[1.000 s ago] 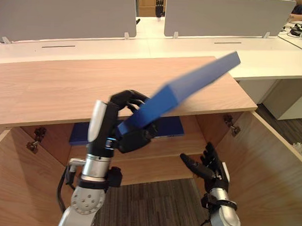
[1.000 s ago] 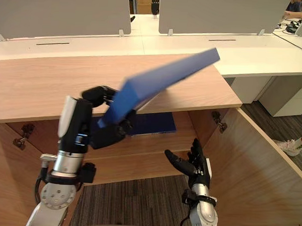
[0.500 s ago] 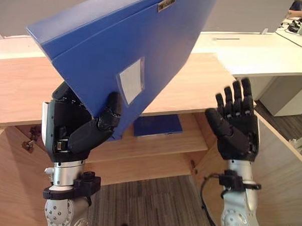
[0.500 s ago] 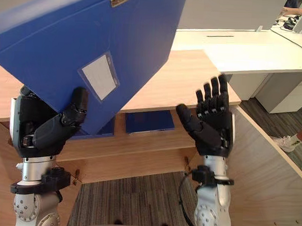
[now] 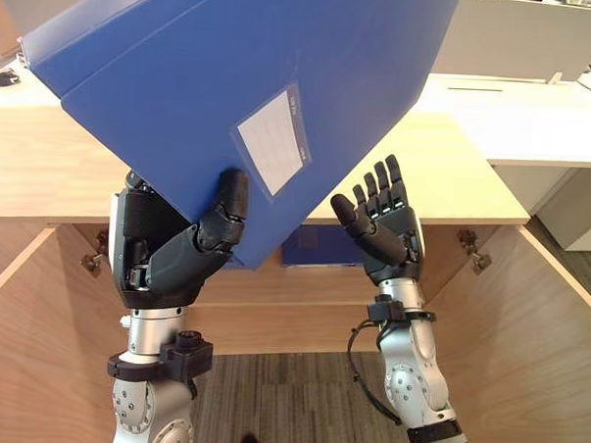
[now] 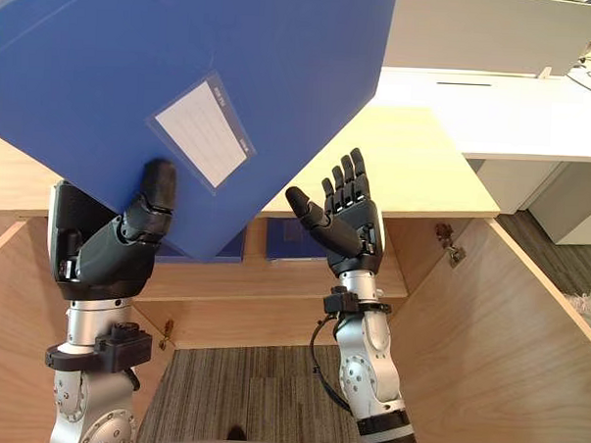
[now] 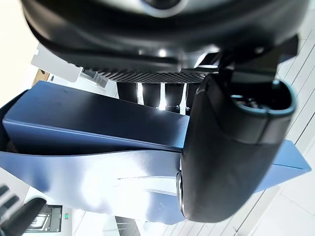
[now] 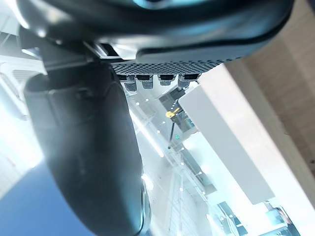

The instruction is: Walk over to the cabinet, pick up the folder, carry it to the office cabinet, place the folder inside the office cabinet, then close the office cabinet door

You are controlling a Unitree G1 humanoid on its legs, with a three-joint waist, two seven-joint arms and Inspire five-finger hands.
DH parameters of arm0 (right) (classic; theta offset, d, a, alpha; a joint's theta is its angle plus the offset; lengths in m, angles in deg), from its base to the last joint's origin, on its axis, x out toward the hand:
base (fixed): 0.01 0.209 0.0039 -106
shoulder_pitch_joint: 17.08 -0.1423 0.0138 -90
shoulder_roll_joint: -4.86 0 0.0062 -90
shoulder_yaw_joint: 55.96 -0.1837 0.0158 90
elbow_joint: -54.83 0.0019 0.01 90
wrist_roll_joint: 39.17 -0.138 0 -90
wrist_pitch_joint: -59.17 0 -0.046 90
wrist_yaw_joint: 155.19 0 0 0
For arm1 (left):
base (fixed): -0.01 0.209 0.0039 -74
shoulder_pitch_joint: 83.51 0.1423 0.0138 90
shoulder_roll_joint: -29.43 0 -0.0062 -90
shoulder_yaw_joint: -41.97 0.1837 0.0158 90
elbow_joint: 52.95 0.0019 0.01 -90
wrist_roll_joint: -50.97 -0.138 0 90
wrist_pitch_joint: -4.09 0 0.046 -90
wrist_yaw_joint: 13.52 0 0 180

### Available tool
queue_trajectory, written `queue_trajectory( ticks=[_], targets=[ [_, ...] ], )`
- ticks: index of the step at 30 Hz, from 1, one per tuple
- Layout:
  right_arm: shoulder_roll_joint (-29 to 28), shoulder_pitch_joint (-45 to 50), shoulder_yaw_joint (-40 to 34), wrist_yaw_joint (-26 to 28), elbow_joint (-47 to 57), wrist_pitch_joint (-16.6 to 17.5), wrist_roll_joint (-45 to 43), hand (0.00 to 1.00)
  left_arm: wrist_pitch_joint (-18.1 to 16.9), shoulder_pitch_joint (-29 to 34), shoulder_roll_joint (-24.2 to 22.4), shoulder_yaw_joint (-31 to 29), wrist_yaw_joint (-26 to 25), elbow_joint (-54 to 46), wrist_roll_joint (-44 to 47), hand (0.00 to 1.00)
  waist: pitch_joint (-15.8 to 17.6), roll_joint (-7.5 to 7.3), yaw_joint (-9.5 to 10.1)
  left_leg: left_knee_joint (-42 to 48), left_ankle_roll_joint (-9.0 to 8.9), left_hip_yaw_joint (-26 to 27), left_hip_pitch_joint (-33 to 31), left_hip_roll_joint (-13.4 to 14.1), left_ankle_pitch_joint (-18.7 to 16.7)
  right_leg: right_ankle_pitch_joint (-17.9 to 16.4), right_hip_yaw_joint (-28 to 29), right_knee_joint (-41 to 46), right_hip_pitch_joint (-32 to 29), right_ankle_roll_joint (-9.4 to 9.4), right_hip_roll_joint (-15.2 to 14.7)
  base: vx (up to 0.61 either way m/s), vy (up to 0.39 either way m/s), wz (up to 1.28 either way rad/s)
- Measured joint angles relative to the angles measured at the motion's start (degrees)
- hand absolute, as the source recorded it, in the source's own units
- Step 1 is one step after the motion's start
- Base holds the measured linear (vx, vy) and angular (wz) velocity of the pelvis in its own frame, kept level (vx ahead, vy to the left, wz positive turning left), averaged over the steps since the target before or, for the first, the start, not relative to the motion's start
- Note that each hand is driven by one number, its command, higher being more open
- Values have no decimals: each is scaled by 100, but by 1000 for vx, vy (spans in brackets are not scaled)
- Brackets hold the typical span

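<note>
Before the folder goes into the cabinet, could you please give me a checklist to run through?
1. Left hand grips folder, thumb on its front: ok.
2. Right hand open and free: ok.
3. Cabinet doors open: ok.
4. Folder level for the shelf: not ok, tilted and raised above the cabinet top.
5. Room on shelf beside second folder: cannot tell.
</note>
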Motion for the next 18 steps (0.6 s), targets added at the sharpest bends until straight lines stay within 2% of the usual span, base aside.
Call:
queue_trajectory(
  ticks=[7,11,18],
  targets=[
    [-34,-399,431,13,-538,-35,-253,100,-4,-59,-2,205,-64,0,153,0,8,31,6,0,-22,-61,-46,8,68,0,-75,17,-49,-11,9,-43,2,5],
    [-88,-650,844,260,-641,-90,-583,100,5,-144,8,429,19,12,167,0,6,29,29,1,24,-84,-91,5,114,9,-101,-8,-67,-21,8,1,2,2],
    [-115,-757,887,327,-641,-91,-747,100,-114,-227,-125,393,41,250,288,0,-7,26,114,1,24,-122,-132,3,143,12,-139,-27,-76,-21,9,6,1,2]
  ],
)
